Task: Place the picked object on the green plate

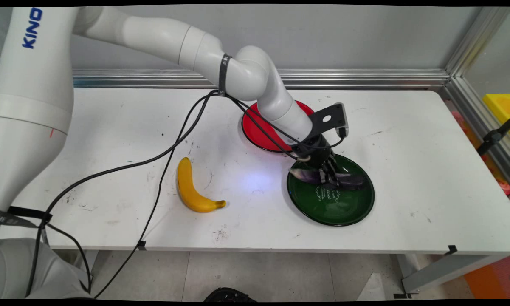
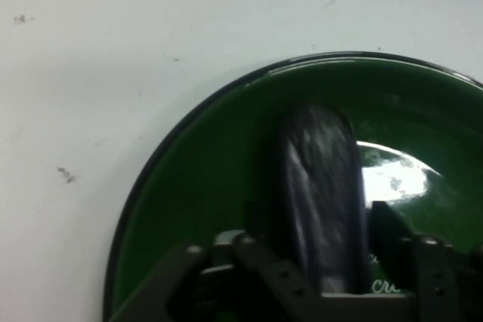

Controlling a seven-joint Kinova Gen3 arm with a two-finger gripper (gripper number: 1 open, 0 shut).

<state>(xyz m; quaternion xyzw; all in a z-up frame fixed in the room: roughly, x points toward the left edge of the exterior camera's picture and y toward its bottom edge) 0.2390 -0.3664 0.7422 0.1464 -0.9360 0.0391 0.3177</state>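
Dark purple eggplant [image 1: 351, 180] on green plate [image 1: 344, 208]

Your arm hides the red plate's [image 1: 255, 131] near-right part. The hand view cuts off the green plate [image 2: 189, 186] and blurs the eggplant [image 2: 321, 186].

The white tabletop [image 1: 407, 140] carried three things directly. A yellow banana [image 1: 191, 189] lay left of centre in the frame. A red plate [image 1: 257, 131] sat toward the upper middle, and a green plate [image 1: 344, 208] sat lower right of it, close by.
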